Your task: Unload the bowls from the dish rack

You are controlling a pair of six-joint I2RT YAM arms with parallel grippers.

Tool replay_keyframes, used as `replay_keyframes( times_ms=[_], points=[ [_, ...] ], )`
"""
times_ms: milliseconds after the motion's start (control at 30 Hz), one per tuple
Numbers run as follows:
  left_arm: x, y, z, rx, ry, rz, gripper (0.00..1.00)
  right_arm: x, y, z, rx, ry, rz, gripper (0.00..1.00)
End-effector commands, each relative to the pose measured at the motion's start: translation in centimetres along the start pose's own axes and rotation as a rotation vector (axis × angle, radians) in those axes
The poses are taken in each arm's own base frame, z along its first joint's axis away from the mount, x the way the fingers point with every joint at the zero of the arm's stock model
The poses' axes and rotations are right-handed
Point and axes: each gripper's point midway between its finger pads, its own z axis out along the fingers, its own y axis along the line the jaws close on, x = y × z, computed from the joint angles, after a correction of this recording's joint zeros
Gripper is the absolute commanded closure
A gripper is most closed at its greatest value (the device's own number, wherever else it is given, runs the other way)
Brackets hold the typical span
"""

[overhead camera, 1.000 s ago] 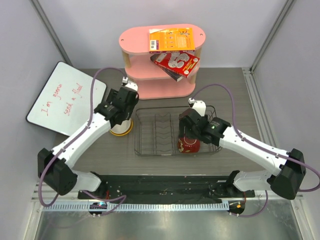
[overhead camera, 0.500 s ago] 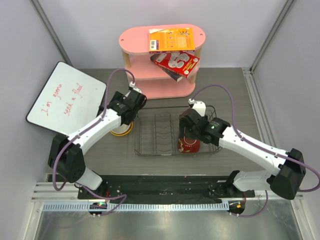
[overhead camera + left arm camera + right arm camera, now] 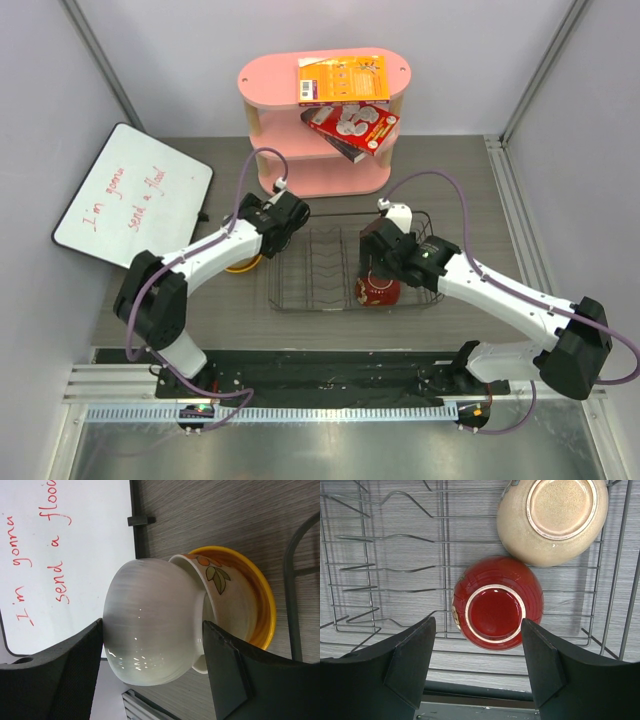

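Left end effector (image 3: 152,624): holding a white bowl. Another white bowl (image 3: 145,605) rests on yellow bowl (image 3: 262,610), on the table (image 3: 225,515) beside the rack (image 3: 312,258). Right end effector (image 3: 477,621): wide open, empty, above the inverted red bowl (image 3: 497,602) in the rack. Beige bowl (image 3: 552,520) sits just beside it.

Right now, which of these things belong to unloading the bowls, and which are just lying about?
Job: rack, red bowl, beige bowl, white bowls, yellow bowl.
Lying about: pink shelf, whiteboard, orange box, red box.
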Motion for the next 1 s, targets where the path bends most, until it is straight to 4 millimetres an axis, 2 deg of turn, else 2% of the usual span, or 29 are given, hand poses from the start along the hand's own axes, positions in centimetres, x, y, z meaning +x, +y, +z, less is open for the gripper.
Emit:
replay_keyframes(
  times_ms=[0, 133, 400, 633, 667, 800, 833, 867, 967],
  points=[
    [-0.3, 0.4, -0.3, -0.045, -0.006, -0.030, 0.75, -0.8, 0.0, -0.5, -0.024, -0.036, 0.023, 0.25],
    [-0.7, 0.4, -1.0, -0.047, -0.017, -0.024, 0.61, -0.8, -0.4, -0.2, -0.005, -0.041, 0.027, 0.25],
    [-2.2, 0.8, -3.0, -0.046, -0.080, -0.039, 0.49, -1.2, -0.9, -0.4, 0.008, -0.056, 0.048, 0.25],
    [-2.2, 0.9, -3.2, -0.079, -0.092, -0.038, 0.36, -1.2, -1.2, -0.4, 0.013, -0.058, 0.056, 0.25],
    [-2.2, 0.8, -3.3, -0.081, -0.094, -0.038, 0.31, -1.2, -1.2, -0.4, 0.012, -0.059, 0.057, 0.25],
    [-2.3, 0.6, -3.6, -0.071, -0.103, -0.038, 0.26, -1.1, -1.3, -0.4, 0.012, -0.057, 0.056, 0.25],
    [-2.3, 0.5, -3.7, -0.070, -0.107, -0.036, 0.21, -1.1, -1.4, -0.3, 0.015, -0.054, 0.057, 0.25],
    [-2.4, 0.7, -3.8, -0.075, -0.115, -0.047, 0.04, -1.2, -1.3, -0.4, 0.013, -0.058, 0.059, 0.25],
    [-2.6, 0.3, -4.4, -0.034, -0.137, -0.059, 0.02, -1.3, -1.6, -0.4, 0.025, -0.065, 0.068, 0.25]
  ],
)
